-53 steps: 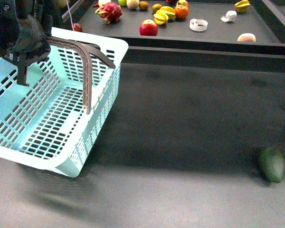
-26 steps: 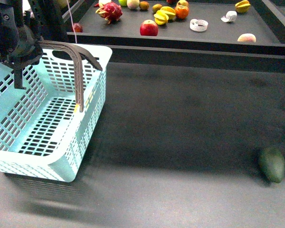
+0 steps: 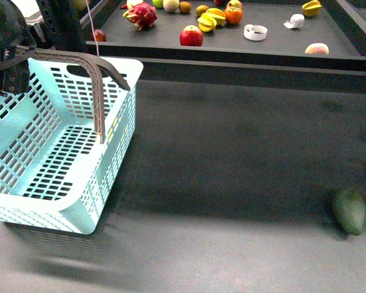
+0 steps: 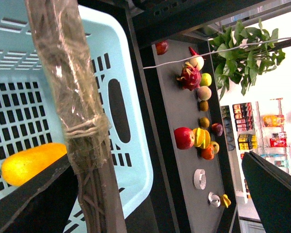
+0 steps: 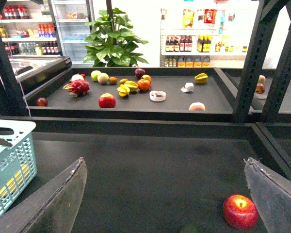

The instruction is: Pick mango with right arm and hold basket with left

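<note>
Front view: left tool (image 3: 9, 64) sits at the top-left, open near the brown handle (image 3: 88, 67) of the light blue basket (image 3: 61, 152). Basket rests on the dark table (image 3: 244, 159), near the left edge, its open top tipped a bit toward the camera. Handle arcs over the basket from the tool toward the far rim. Mango isn't visible here; basket wall hides that part of the inside.

Left wrist view: handle (image 4: 72, 111) fills the middle, wrapped in clear film w/ a band around it, black tool fingers (image 4: 34, 199) on both sides of it. Mango (image 4: 31, 162), bright yellow, lies inside the basket (image 4: 116, 53) on the slotted floor, partly behind one finger.

Right tool (image 5: 165, 194): only its two grey fingers show in the right wrist view, spread wide apart w/ nothing between them, above the table. A red apple (image 5: 239, 211) lies on the table close to one finger.

Dark green mango (image 3: 349, 210) lies on the table at the front-right, well apart from the basket.

Far shelf (image 3: 232, 39) behind the table carries a dragon fruit (image 3: 140, 14), a red apple (image 3: 191, 36), star fruit (image 3: 207, 22), an orange (image 3: 233, 14), a tape roll (image 3: 255, 32), and a peach (image 3: 317, 48).
</note>
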Action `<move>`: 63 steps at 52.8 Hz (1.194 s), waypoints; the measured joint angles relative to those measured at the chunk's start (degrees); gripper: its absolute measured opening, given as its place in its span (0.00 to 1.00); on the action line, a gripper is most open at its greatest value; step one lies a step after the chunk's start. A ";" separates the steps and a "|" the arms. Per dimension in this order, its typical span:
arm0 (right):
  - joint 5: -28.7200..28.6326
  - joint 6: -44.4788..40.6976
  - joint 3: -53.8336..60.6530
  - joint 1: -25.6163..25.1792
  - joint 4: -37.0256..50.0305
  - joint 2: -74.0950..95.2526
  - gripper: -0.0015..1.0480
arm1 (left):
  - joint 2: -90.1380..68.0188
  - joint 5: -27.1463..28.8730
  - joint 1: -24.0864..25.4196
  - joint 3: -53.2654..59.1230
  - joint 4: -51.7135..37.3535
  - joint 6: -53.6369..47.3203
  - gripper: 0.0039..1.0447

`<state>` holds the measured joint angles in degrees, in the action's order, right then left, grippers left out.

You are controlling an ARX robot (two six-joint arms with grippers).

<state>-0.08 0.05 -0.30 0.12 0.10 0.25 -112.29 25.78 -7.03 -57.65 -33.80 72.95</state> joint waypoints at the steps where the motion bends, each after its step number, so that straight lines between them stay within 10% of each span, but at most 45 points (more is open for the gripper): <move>1: 0.00 0.00 0.00 0.00 0.00 0.00 0.92 | 0.87 -0.11 0.02 0.92 -0.28 -0.35 0.95; 40: 0.00 0.00 0.00 0.00 0.00 -0.02 0.92 | 50.01 -9.75 21.59 38.99 2.47 -20.26 0.95; 56: 0.00 0.00 0.00 0.00 0.00 0.00 0.92 | 51.23 -10.36 22.80 39.45 3.45 -23.47 0.95; 63: 0.02 0.00 0.00 0.00 0.00 -0.02 0.92 | 50.80 -35.71 25.16 45.48 -12.70 -45.24 0.74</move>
<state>-0.05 0.05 -0.30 0.12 0.10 0.23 -61.49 -9.93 18.13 -12.16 -46.50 27.70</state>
